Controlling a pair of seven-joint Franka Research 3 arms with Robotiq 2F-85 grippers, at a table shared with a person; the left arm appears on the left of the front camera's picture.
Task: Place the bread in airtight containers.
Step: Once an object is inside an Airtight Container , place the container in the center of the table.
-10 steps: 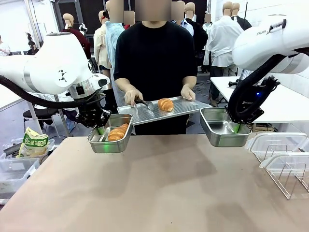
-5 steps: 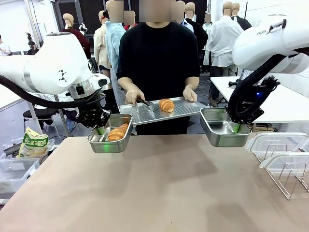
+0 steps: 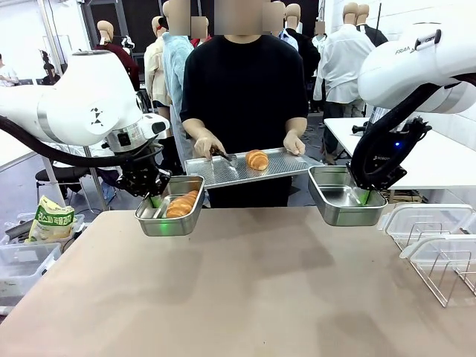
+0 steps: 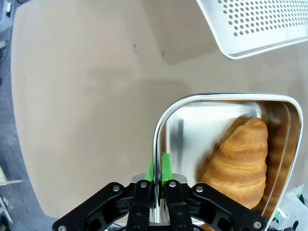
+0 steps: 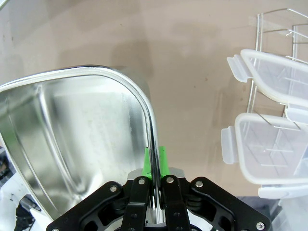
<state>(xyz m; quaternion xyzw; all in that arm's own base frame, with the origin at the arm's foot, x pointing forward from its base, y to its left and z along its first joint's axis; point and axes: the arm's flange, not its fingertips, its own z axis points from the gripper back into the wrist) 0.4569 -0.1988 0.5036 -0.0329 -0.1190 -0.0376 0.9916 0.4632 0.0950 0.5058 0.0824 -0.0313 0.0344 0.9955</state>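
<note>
Left wrist view: ridged golden croissant lies in round-cornered steel tin.

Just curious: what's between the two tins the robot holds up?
In the front view, a perforated tray carrying a roll hangs between them.

Tongs over perforated tray; clear lids in wire rack R; bag L.
</note>
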